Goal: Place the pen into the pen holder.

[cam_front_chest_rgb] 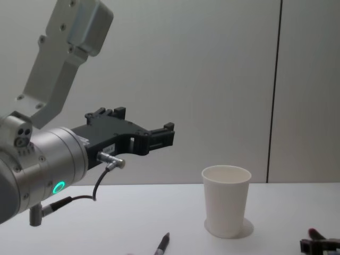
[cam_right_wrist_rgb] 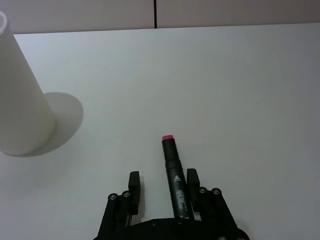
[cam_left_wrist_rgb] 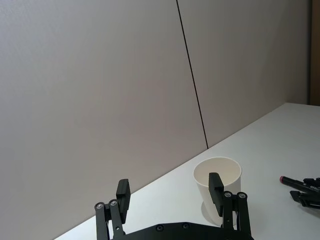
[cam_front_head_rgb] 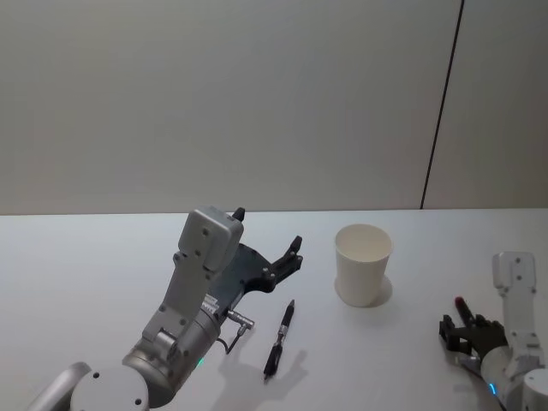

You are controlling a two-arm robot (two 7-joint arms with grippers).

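Note:
A slim black pen [cam_front_head_rgb: 280,340] [cam_front_chest_rgb: 162,245] lies on the table, in front of and to the left of the pen holder [cam_front_head_rgb: 363,264] [cam_left_wrist_rgb: 217,174] [cam_front_chest_rgb: 226,207] [cam_right_wrist_rgb: 20,100], a white paper cup standing upright and empty. My left gripper [cam_front_head_rgb: 268,228] [cam_left_wrist_rgb: 169,182] [cam_front_chest_rgb: 144,120] hovers open above the table, behind the pen and left of the cup, holding nothing. At the near right, my right gripper [cam_front_head_rgb: 467,327] [cam_right_wrist_rgb: 163,175] rests low and open. A thicker black pen with a red end [cam_right_wrist_rgb: 175,175] [cam_front_head_rgb: 460,302] [cam_left_wrist_rgb: 294,181] lies between its fingers.
The white table [cam_front_head_rgb: 103,274] is bare around the cup and pens. A plain grey wall [cam_front_head_rgb: 257,103] with a dark vertical seam rises behind the table's far edge.

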